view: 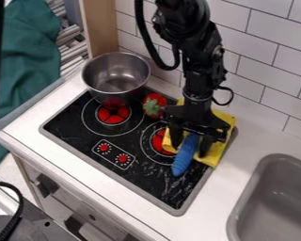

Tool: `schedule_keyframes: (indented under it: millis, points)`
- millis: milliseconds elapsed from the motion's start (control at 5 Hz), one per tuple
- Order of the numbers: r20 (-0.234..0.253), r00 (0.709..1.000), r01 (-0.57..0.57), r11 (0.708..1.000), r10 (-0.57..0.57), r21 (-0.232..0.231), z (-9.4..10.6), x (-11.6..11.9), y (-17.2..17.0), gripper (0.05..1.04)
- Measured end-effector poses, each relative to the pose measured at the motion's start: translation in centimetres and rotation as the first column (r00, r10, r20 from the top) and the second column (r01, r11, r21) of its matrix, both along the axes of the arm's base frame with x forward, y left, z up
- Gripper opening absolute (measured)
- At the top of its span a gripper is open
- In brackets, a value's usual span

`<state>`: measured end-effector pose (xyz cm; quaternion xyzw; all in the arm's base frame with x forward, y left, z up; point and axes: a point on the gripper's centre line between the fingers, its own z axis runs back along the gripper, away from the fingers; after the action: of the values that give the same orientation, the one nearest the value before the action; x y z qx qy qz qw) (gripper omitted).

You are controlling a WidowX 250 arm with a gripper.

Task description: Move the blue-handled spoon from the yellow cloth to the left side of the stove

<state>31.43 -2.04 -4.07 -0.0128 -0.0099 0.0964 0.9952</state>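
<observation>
At the far left, teal fabric (28,54) hangs beside the white worktop (84,177). Further right, a deep metal pot (116,77) sits upright at the rear left corner of the toy stove (124,162), its mouth open to the room; it seems to rely on its own base and has no support from the arm. The left burner (113,112) lies partly behind its near edge.

Between the pot and the arm is a red toy strawberry (154,104) with a pale green top, lying close beside the pincer (190,147). Its rounded shape probably lets it roll if nudged.

The black arm (202,63) hangs down over the stove's right-hand side, its pincer around the upper part of a long blue ribbed object (183,160) — whether it is clenched on it or merely straddles it, I cannot tell. The blue object's rounded end points towards the front of the stove, beside the right burner (162,140). Beneath and around the pincer, a yellow cloth (223,123) spreads over the stove's edge; being soft, it likely gives the blue object some cushioning. A grey sink (275,197) is set into the worktop at far right.
</observation>
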Motion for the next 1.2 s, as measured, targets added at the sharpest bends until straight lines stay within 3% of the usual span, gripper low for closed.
schedule_keyframes:
  millis: [200, 600, 1000, 1200]
  points:
    - [0.0, 1.0, -0.002, 1.0, 0.002, 0.001, 0.0, 0.0, 0.0, 1.003]
    - [-0.001, 1.0, -0.008, 1.0, 0.008, 0.01, 0.1, -0.1, 0.2, 0.999]
    - [0.058, 0.996, -0.067, 0.993, 0.061, 0.098, 3.9, -2.4, 0.6, 0.998]
    - [0.055, 0.996, -0.077, 0.991, 0.072, 0.106, 4.6, -4.2, -0.3, 0.998]
